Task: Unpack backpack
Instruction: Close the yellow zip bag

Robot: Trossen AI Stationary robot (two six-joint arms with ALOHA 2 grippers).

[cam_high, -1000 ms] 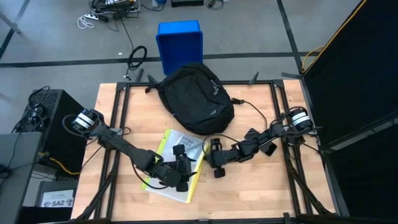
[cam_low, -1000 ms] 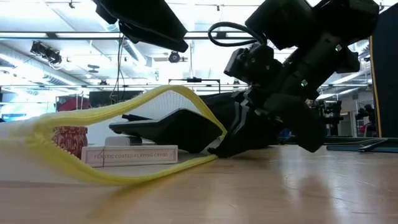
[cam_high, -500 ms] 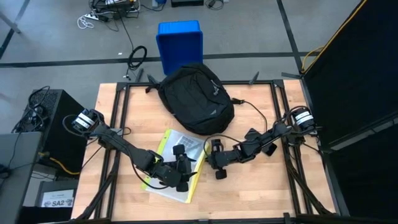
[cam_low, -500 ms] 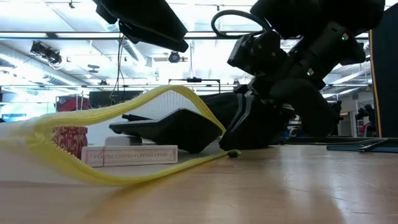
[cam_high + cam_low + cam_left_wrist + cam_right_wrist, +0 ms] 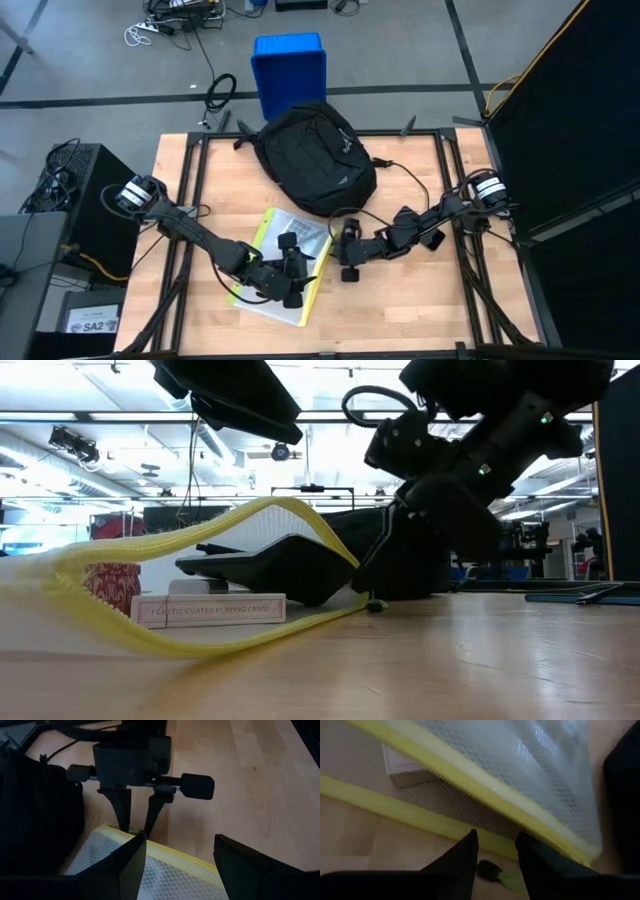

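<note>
The black backpack [image 5: 315, 160] lies at the table's far middle. Near of it lies a yellow-edged mesh pouch [image 5: 285, 262], mouth open toward the right, its upper edge [image 5: 270, 510] arched up. Inside are a card box [image 5: 208, 608] and something red [image 5: 112, 582]. My right gripper [image 5: 134, 831] stands at the pouch's right corner, open. The small zipper pull [image 5: 490, 870] lies on the wood between its fingertips; whether they touch it I cannot tell. My left gripper [image 5: 305, 268] hovers above the pouch, half open.
A blue plastic bin [image 5: 290, 65] stands on the floor beyond the table's far edge. Black frame rails [image 5: 190, 200] run along the left and right sides. Bare wood [image 5: 400, 310] lies at the near right. A cable [image 5: 385, 165] trails from the backpack's right.
My right gripper has opened and let go of the zipper pull at the pouch's right corner, rolling about its own pointing line. The pull now lies free on the table. The pouch keeps its arched open mouth.
</note>
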